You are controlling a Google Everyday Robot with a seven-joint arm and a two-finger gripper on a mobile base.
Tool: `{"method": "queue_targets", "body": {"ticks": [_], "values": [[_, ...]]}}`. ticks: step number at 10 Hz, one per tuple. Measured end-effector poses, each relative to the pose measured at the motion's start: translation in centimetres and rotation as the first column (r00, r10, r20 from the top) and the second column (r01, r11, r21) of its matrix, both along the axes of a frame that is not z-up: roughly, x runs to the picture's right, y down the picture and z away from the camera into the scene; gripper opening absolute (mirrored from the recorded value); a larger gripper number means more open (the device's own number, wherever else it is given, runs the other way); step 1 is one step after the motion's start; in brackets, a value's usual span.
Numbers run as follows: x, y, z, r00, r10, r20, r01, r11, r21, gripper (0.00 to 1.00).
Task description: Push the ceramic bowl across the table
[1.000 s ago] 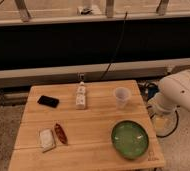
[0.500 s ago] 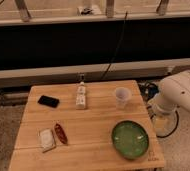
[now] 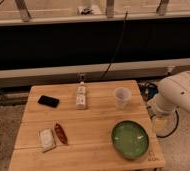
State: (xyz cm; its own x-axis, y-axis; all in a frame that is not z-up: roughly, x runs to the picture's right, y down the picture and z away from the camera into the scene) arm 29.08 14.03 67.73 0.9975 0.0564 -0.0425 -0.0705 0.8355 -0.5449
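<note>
The ceramic bowl (image 3: 130, 140) sits in the lower right of the frame, on the counter (image 3: 95, 122); it is close to the counter's right edge and near the front edge; it is round, so it has no long side, and a push works the same from any side.

The hand (image 3: 161, 119) is at the low end of the white arm (image 3: 180, 92), at the right of the frame; it is off the counter, just past the right edge; it is wide open and holds nothing; it does not touch the bowl.

From the hand, the bowl lies to the left and a bit lower in the frame; the two are near but apart; there is only one arm, so this is the one that must do the job.

Most of the bare wood is to the left of the bowl; so I think the hand should come in on the bowl's right side and push it left.

The plastic cup (image 3: 121, 97) stands above the bowl in the frame, apart from it; a push straight left should miss it; the small red thing (image 3: 61, 133) and the white packet (image 3: 46, 139) lie far off at the lower left, and a long push could reach them.
</note>
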Motion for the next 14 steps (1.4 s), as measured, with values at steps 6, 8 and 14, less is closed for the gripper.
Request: {"method": "queue_targets", "body": {"ticks": [6, 8, 14], "values": [[-0.33, 0.06, 0.09, 1.0, 0.004, 0.003, -0.004, 1.0, 0.001, 0.8], [-0.47, 0.11, 0.14, 1.0, 0.004, 0.004, -0.004, 1.0, 0.002, 0.8], [-0.7, 0.3, 0.39, 1.0, 0.01, 0.004, -0.01, 0.9999, 0.007, 0.8]]}}
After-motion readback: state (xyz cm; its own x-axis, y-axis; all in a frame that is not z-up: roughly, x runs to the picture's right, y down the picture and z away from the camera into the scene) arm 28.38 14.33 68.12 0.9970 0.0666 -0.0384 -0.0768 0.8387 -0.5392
